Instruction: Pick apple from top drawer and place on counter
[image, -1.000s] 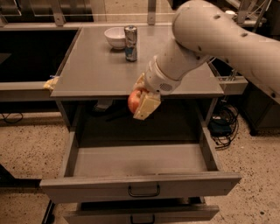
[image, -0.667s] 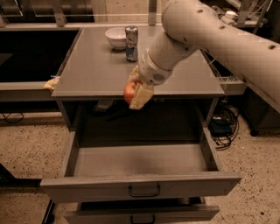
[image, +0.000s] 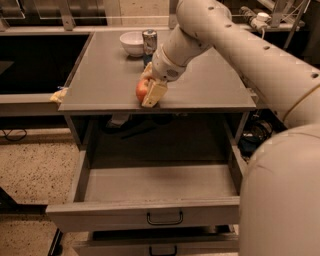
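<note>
The red apple (image: 142, 89) sits between my gripper's cream fingers (image: 154, 93), near the front edge of the grey counter (image: 105, 80). My gripper (image: 148, 90) is shut on the apple, just above or touching the counter surface; I cannot tell which. The white arm (image: 225, 40) reaches in from the right. The top drawer (image: 150, 212) is pulled wide open below and its floor is bare. The lower drawer's handle (image: 162, 250) shows beneath it.
A white bowl (image: 132, 43) and a metal can (image: 149, 41) stand at the counter's back. A yellowish object (image: 59, 95) lies at the counter's left edge. Dark items (image: 130, 122) lie under the counter. Cables (image: 257, 132) lie at the right.
My gripper has carried the apple back and left from in front of the counter edge onto the counter's front area. The camera has not moved.
</note>
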